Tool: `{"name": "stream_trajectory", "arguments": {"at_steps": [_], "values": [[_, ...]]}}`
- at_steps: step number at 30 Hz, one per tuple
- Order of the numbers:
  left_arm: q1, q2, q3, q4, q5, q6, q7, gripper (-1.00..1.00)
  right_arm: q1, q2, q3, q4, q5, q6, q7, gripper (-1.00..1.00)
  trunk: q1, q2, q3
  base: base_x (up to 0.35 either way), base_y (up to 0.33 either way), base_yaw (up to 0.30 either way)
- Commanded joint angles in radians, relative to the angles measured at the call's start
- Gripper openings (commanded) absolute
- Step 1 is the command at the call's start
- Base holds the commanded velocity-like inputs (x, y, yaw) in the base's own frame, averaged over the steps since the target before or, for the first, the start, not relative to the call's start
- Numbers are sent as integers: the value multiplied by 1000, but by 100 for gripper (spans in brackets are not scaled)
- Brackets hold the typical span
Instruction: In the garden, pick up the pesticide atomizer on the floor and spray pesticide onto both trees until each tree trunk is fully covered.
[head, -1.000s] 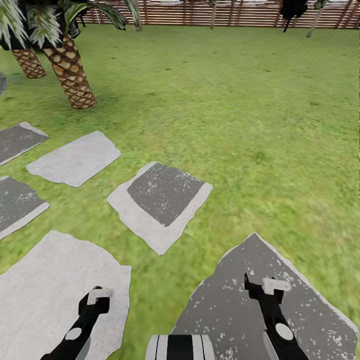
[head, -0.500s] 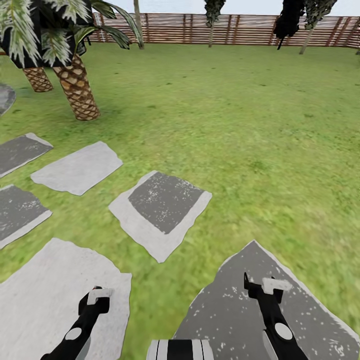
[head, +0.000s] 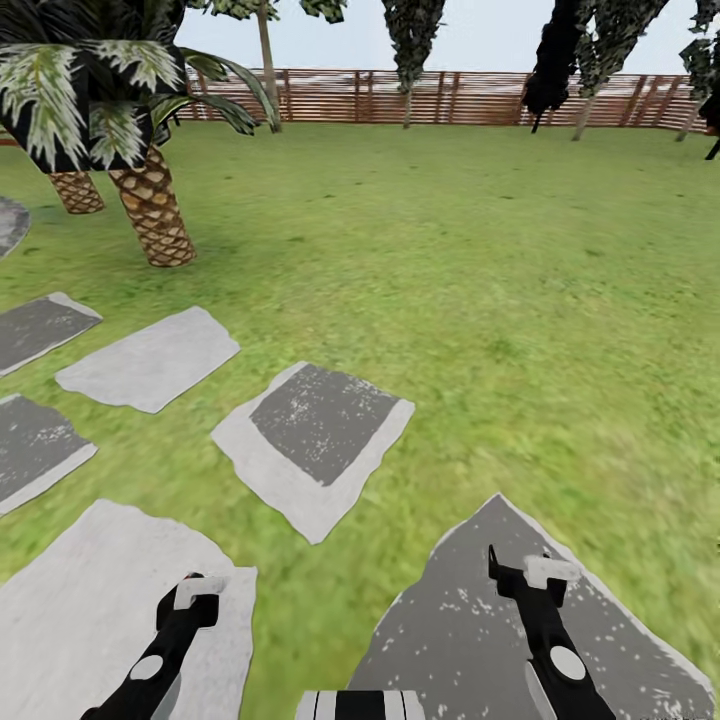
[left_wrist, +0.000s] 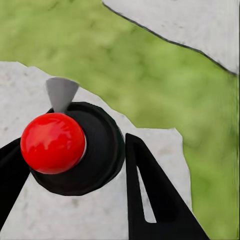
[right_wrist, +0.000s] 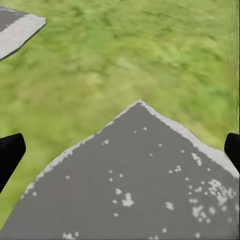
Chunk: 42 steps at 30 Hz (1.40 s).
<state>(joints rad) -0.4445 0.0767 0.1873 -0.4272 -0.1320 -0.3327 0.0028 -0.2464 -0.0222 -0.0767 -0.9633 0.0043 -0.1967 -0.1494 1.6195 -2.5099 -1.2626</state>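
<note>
Between the left gripper's (left_wrist: 75, 185) black fingers you are carrying the atomizer (left_wrist: 70, 147), red ball and grey nozzle showing; the right gripper (right_wrist: 120, 150) is hanging spread, empty. Thick trunks are showing; driving off the paving stones (head: 310, 440) risks jolting it loose.

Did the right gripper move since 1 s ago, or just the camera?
No. The right gripper sits at the same spot over the dark paving slab; the head camera tilted up.
</note>
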Motion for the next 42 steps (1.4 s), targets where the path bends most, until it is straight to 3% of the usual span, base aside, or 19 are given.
{"name": "stream_trajectory", "arguments": {"at_steps": [1,13,27,30,42], "values": [[0,0,6,1,-11,-4,0,-100,-1,0,1,1,0,-3,-3,100,-1,0,4,0,0,-202],[0,-1,5,1,-9,-3,6,-100,0,-1,1,20,3,-15,-2,100,-6,3,65,0,0,-214],[92,0,7,49,-11,-7,6,-100,24,-4,1,366,5,-301,-3,100,-12,6,135,0,0,-217],[113,4,11,49,-12,-8,8,-100,27,-21,1,473,4,-381,-2,100,-14,7,151,0,0,-216],[118,6,26,51,-14,-8,8,-100,27,-18,3,517,0,-414,-4,100,-19,10,204,0,0,-116]]}}
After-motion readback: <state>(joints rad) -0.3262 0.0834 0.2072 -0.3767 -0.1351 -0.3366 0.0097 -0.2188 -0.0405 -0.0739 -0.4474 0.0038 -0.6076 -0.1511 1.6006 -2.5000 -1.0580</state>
